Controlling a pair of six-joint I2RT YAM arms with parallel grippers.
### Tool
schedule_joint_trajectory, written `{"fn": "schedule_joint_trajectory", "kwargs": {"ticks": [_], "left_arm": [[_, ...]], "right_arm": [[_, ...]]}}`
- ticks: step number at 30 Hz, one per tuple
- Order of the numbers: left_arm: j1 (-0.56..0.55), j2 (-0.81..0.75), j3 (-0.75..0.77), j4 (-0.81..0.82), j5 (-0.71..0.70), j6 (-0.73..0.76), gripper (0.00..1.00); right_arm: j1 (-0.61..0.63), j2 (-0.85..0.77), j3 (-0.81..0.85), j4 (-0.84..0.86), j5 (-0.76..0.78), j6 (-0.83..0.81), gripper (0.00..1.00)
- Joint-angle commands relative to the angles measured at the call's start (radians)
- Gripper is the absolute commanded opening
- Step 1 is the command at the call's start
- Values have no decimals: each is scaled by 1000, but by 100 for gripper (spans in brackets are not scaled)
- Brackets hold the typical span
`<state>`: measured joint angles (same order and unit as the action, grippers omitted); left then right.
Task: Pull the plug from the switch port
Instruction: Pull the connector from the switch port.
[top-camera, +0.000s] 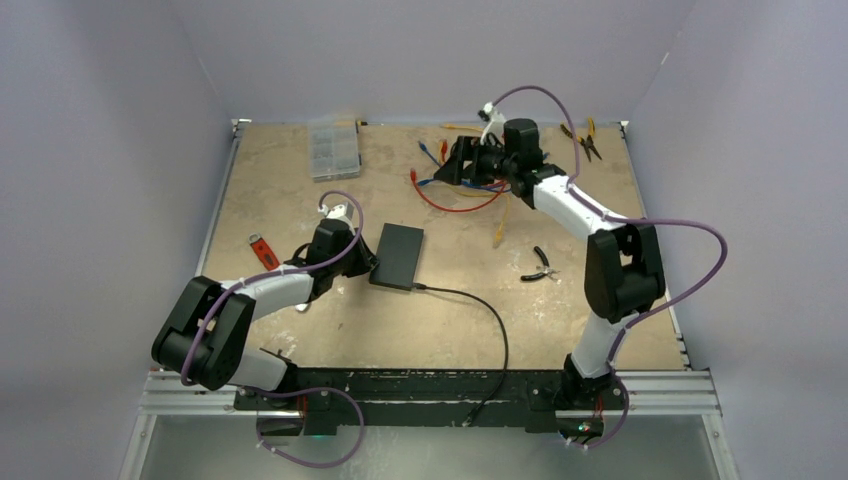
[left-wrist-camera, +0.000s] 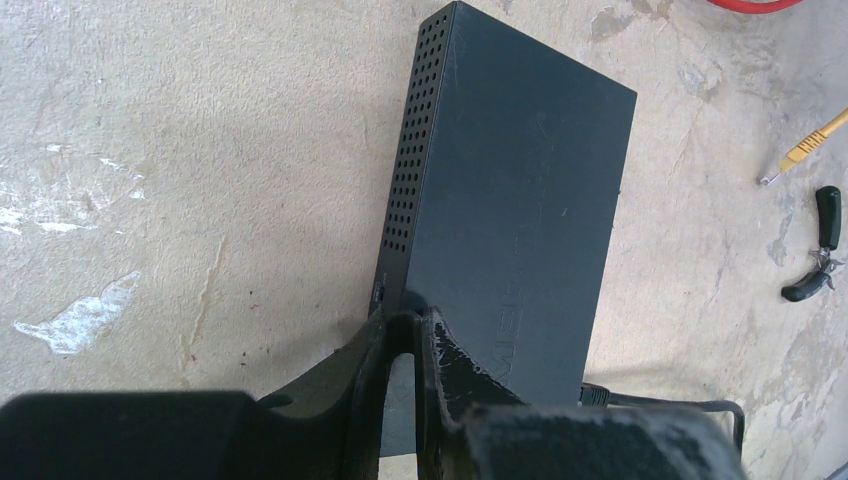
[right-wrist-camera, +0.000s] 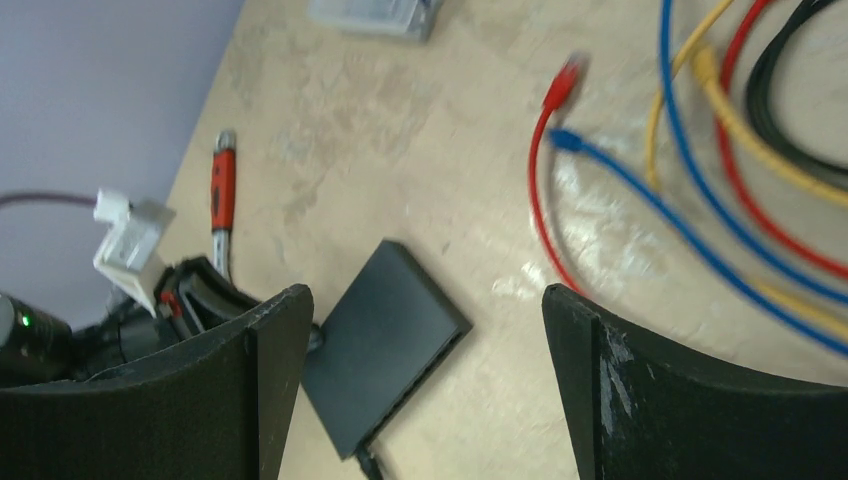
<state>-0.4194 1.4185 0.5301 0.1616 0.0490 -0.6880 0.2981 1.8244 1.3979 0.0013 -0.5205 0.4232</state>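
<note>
The switch is a flat black box lying mid-table, also seen in the left wrist view and the right wrist view. A black plug sits in its near edge, and its black cable runs off toward the table's front. My left gripper is shut, its tips resting on the switch's top by the near left corner. My right gripper hangs open over the far cables, well away from the switch, with nothing between its fingers.
Red, blue and yellow cables lie at the back centre. A clear compartment box stands at the back left. Black-handled pliers lie right of the switch, a red-handled tool lies to its left, and more pliers lie at the back right.
</note>
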Motion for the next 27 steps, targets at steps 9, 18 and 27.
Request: {"fn": "schedule_joint_trajectory", "kwargs": {"ticks": [9, 18, 27], "left_arm": [[-7, 28, -61, -184, 11, 47, 12], [-7, -12, -71, -178, 15, 51, 17], [-7, -59, -92, -177, 24, 49, 23]], "right_arm": [[138, -187, -316, -6, 67, -82, 88], [212, -193, -542, 87, 22, -53, 86], [232, -186, -616, 119, 3, -37, 80]]}}
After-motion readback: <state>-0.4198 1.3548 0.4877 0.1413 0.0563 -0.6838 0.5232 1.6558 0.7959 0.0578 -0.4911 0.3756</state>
